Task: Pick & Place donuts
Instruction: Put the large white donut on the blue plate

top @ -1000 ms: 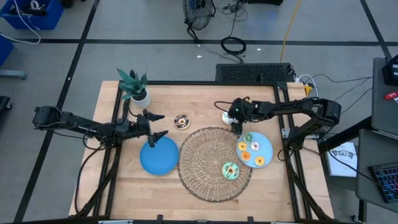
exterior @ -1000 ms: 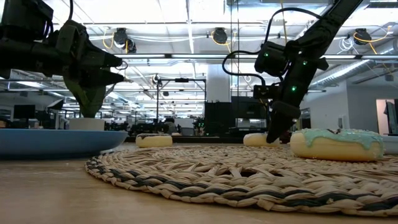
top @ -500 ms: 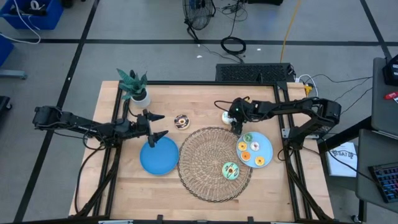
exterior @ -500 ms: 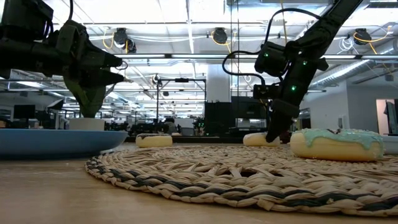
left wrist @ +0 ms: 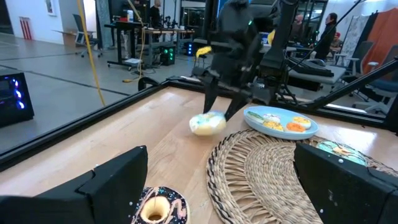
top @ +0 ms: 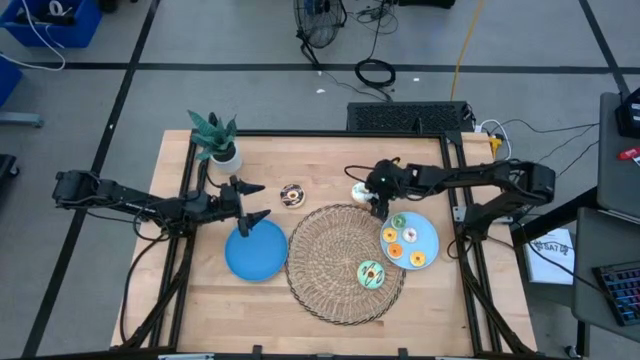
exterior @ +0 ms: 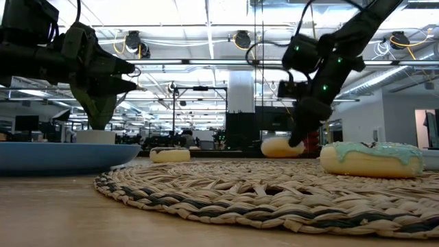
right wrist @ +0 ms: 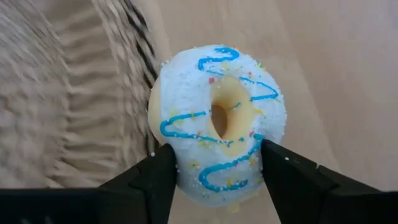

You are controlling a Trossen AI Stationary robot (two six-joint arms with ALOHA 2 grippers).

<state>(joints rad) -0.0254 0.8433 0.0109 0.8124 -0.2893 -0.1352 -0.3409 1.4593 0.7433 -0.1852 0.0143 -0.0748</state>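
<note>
My right gripper point(top: 374, 198) is shut on a white-iced donut with blue squiggles point(right wrist: 217, 118), just beyond the wicker mat's far edge point(top: 345, 210); the low view shows this donut point(exterior: 280, 146) too. My left gripper point(top: 255, 201) hangs open over the far rim of the left blue plate point(top: 256, 255), holding nothing. A chocolate donut point(top: 292, 195) lies flat on the wood between the arms. A green-iced donut point(top: 371, 274) lies on the mat. Several small donuts lie on the right blue plate point(top: 428, 232). My right gripper pinches the white donut by its outer rim point(right wrist: 171, 155), one finger point(right wrist: 146, 186) on each side of the ring. The fingers come from above, slanting down. The donut is tilted, its iced face toward the wrist camera, and hangs a little clear of the table point(exterior: 280, 146).
A potted plant point(top: 215, 140) stands at the table's far left corner. The wicker mat fills the middle of the table between the two blue plates. Bare wood lies along the far edge and the near edge. People and desks show in the room beyond.
My right gripper has risen and shifted a little toward the table's left, taking the white donut with it. The donut, which lay on the wood, now hangs tilted just above it. My left arm has kept still.
</note>
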